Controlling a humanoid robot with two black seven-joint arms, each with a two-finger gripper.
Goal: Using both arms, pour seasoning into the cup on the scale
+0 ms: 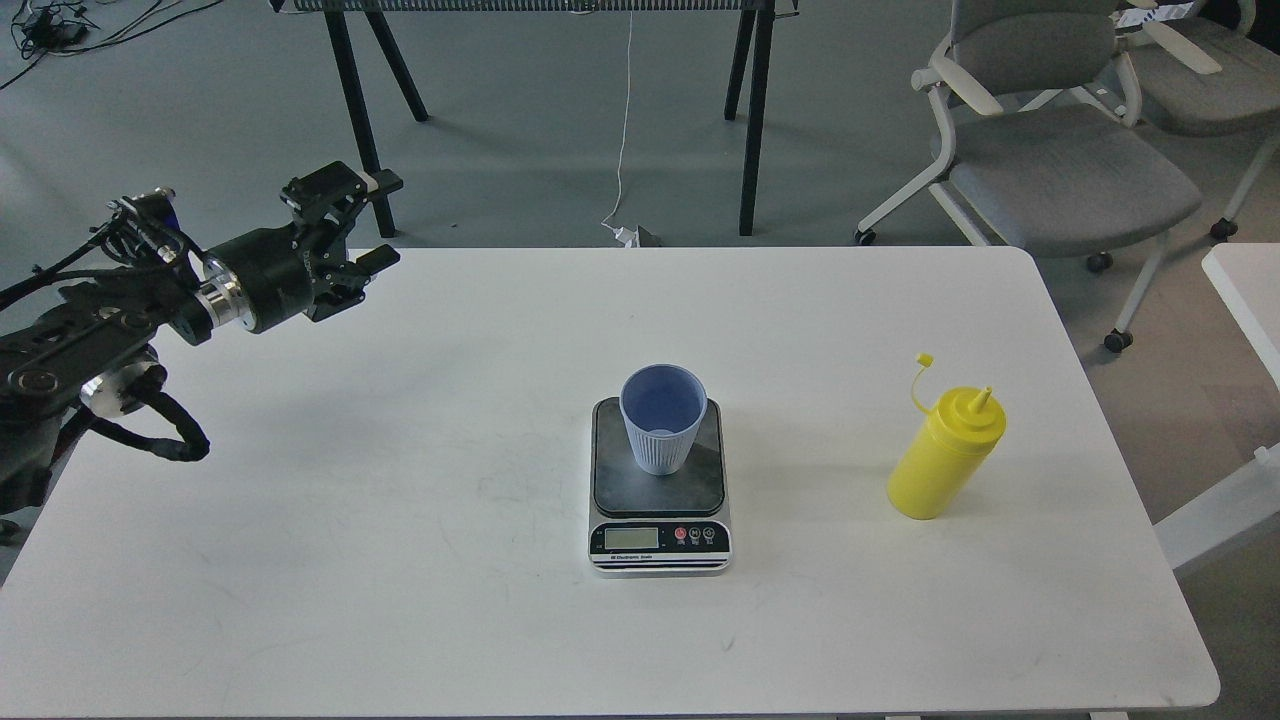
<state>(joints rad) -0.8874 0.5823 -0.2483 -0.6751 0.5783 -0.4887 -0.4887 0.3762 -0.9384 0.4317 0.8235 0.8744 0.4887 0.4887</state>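
Yellow plastic squeeze bottle stands capless at right of frame on the white table; pale blue ribbed cup sits on the grey-plated scale at centre; left claw, upper left, gapes empty

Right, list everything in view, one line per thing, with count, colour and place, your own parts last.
table: one, white, fills most of the view
scale: one, dark plate with silver front, table centre
cup: one, pale blue, upright on the scale's plate
squeeze bottle: one, yellow, standing on the table right of the scale, cap off its nozzle
chairs: two, grey with white frames, floor beyond the table's far right corner
black-legged stand: one, floor behind the table
second table: one, white, right edge
left pincer: one, black, open, above the table's far left corner
right arm: not in view
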